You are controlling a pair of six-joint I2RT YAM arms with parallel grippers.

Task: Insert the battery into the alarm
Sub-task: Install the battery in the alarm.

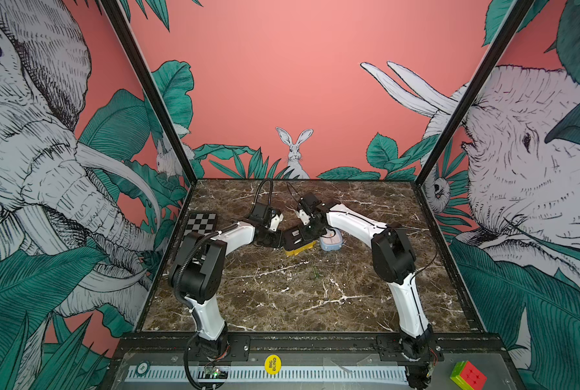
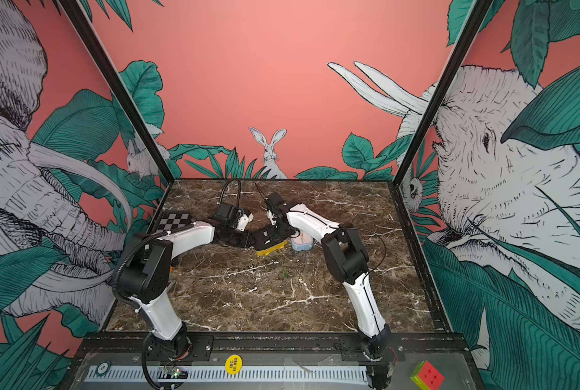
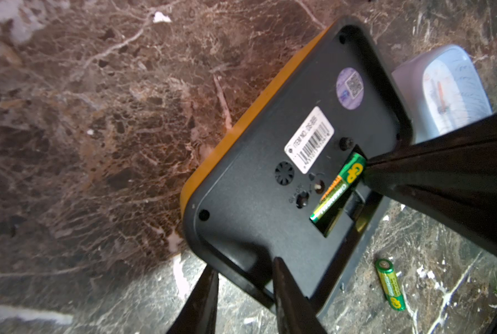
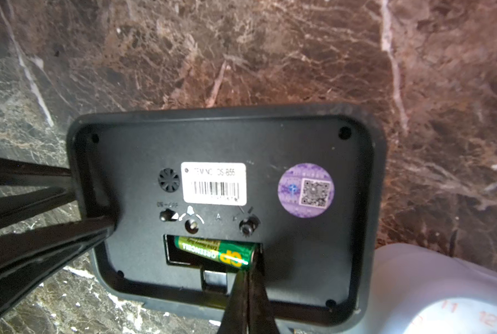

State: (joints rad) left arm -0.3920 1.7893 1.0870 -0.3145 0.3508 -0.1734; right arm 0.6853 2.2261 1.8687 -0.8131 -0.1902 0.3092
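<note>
Alarm lies face-down on the marble table, black back up w/ yellow body under it, so the open batt bay faces the arms.

Left gripper pinches the short-side rim of the alarm: one finger outside the rim, the other on the recessed back. Prob a brace so the case won't slide while the other arm pushes.

Right gripper has its fingers pressed together into one blunt tip. It holds nothing and the tip touches the logo end of the battery. Looks like a poke-to-seat move rather than a carry.

The battery is in the bay but not flat. Its long axis runs along the bay's length, approx parallel to the alarm's long edge. The far end is down inside, while the logo end by the right tip sits higher and rides on the bay's edge. Can't tell which end is +.

Judgement: last seating push, task nearly done. Risk is the raised end popping out if the tip slips off.

Nearby (not in play): a spare battery loose on the table, and a pale-blue clock just beside the alarm.
</note>
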